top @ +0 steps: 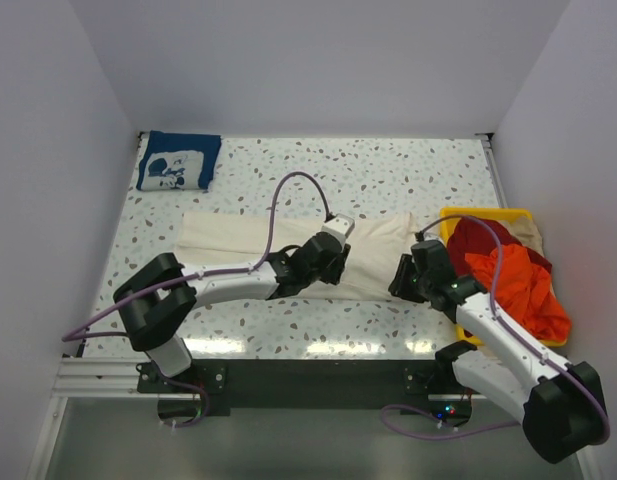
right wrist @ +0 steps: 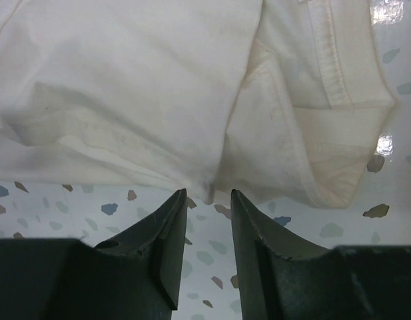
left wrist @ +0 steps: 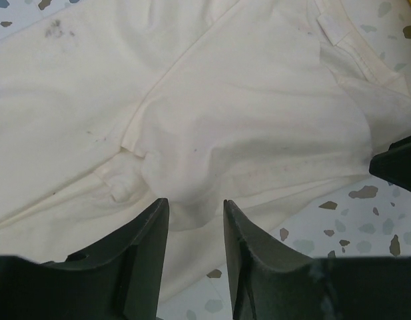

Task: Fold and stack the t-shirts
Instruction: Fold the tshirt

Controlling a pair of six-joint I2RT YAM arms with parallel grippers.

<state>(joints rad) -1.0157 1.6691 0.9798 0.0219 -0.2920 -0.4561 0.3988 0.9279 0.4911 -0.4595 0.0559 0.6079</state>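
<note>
Speckled white table (top: 388,180) fills scene, glare streak along near edge. Yellow bin (top: 488,212) on right side, toward near, close to table's right edge. Plain white walls (top: 318,60) close in left, far, right. Metal rail (top: 98,378) runs under near-left edge.

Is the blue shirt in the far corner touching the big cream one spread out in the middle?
Apart. The top view shows a strip of bare speckled table between the navy shirt and the cream shirt.
</note>
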